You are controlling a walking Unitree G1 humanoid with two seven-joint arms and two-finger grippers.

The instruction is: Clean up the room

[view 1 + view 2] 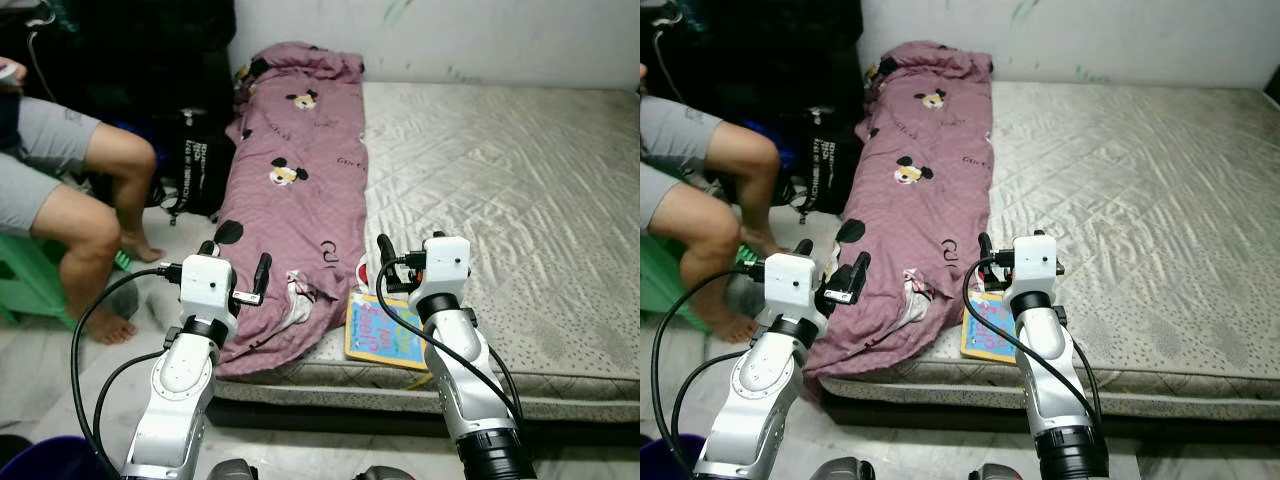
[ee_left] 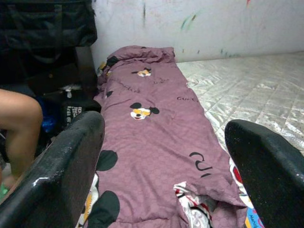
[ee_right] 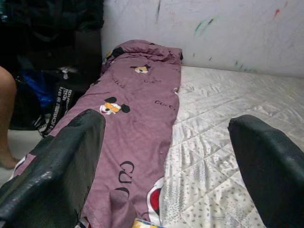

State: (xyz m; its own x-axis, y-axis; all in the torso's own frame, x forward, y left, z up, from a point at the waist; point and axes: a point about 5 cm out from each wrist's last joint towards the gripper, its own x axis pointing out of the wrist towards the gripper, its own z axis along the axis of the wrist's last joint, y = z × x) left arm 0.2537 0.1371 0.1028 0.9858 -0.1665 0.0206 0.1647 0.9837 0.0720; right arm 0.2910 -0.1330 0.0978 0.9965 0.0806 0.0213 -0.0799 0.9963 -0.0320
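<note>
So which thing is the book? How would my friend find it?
Look at the big grey mattress, at its near edge beside the purple blanket. The book lies flat there, by the right gripper. It is small, bright blue and yellow.

Soft matt cloth blanket (image 1: 300, 180); quilted, slightly shiny fabric mattress (image 1: 500, 200); glossy paper book (image 1: 385, 335); rough painted wall (image 1: 450, 35).

A quilted grey mattress (image 1: 500, 200) lies low on a pale tiled floor (image 1: 60, 370), against a white wall (image 1: 450, 35) marked with coloured scribbles. Dark bags (image 1: 150, 70) stand at the left. Lighting is even.
</note>
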